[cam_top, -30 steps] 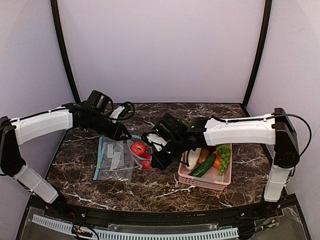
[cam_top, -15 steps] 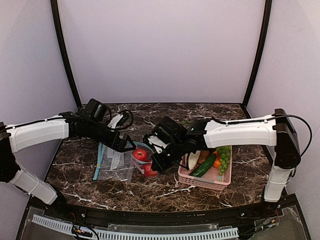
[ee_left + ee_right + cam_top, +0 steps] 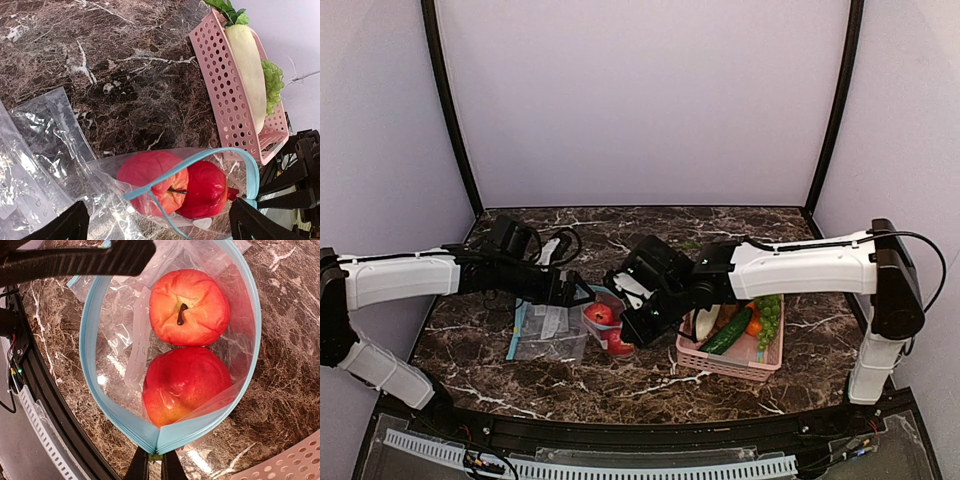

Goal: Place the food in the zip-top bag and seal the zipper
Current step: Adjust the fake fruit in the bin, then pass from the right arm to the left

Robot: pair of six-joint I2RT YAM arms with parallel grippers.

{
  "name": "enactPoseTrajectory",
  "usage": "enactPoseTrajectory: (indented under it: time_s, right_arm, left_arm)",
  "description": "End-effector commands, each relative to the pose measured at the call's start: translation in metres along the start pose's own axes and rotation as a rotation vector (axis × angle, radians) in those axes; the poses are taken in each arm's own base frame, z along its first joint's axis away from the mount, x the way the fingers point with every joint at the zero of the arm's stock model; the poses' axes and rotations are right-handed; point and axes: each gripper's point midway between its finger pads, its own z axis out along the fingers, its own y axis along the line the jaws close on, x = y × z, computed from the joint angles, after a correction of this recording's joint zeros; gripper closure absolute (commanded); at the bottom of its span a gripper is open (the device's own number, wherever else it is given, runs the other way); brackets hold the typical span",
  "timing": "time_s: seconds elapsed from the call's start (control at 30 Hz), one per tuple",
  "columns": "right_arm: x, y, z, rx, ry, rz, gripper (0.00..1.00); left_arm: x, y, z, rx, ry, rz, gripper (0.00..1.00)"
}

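Well, we count two red fruits [image 3: 190, 307] [image 3: 187, 385], both inside the zip-top bag [image 3: 120, 330], which sits just beside the pink basket [image 3: 725, 365], on the side facing the left arm. The two fruits touch, and one shows its stem. The zipper [image 3: 90, 340] rings the bag's mouth, which gapes wide.

Our right end effector [image 3: 155, 462] is clenched on that blue strip, pinching one corner of the mouth. Our left end effector [image 3: 578, 292] is released, its two fingers spread wide and grasping nothing, on the side of the bag away from the basket.

One cucumber [image 3: 727, 332] lies in the basket with one white radish [image 3: 247, 65], one orange fruit [image 3: 753, 325] and one bunch of green grapes [image 3: 272, 80].

Farther from the basket than the held bag, spare clear bags [image 3: 545, 325] lie flat on the worktop [image 3: 650, 385]. They overlap, so we cannot count them.
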Motion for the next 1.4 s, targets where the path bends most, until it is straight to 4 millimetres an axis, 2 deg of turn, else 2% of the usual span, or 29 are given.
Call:
enactPoseTrajectory:
  time_s: [0.0, 0.33, 0.57, 0.67, 0.8, 0.87, 1.03, 1.27, 1.37]
  right_arm:
    - [-0.006, 0.007, -0.003, -0.008, -0.045, -0.008, 1.0]
    - [-0.005, 0.012, 0.004, -0.018, -0.044, -0.012, 1.0]
    - [-0.005, 0.011, 0.0, -0.011, -0.053, -0.009, 1.0]
    - [-0.005, 0.01, -0.001, -0.008, -0.055, -0.007, 1.0]
    - [-0.006, 0.011, -0.001, -0.013, -0.059, -0.006, 1.0]
    - [-0.007, 0.012, -0.002, -0.014, -0.061, -0.007, 1.0]
    - [-0.008, 0.012, -0.004, -0.014, -0.068, -0.01, 1.0]
    - [-0.006, 0.013, -0.004, -0.019, -0.063, -0.009, 1.0]
    - [-0.006, 0.013, -0.003, -0.02, -0.062, -0.009, 1.0]
  left_arm:
    - [-0.008, -0.005, 0.005, 0.029, -0.022, -0.036, 0.01]
    - [0.012, 0.012, 0.019, -0.052, 0.071, -0.024, 0.03]
    - [-0.015, 0.0, -0.009, -0.09, -0.006, 0.055, 0.01]
    - [-0.022, 0.001, -0.017, -0.125, -0.004, 0.111, 0.01]
    - [-0.022, -0.002, -0.016, -0.089, 0.034, 0.151, 0.18]
    - [-0.017, -0.009, -0.013, -0.036, 0.071, 0.172, 0.23]
    - [-0.007, -0.005, -0.007, -0.034, 0.155, 0.196, 0.31]
    - [-0.014, 0.007, -0.003, -0.082, 0.155, 0.201, 0.45]
    - [-0.018, 0.01, -0.002, -0.09, 0.15, 0.206, 0.47]
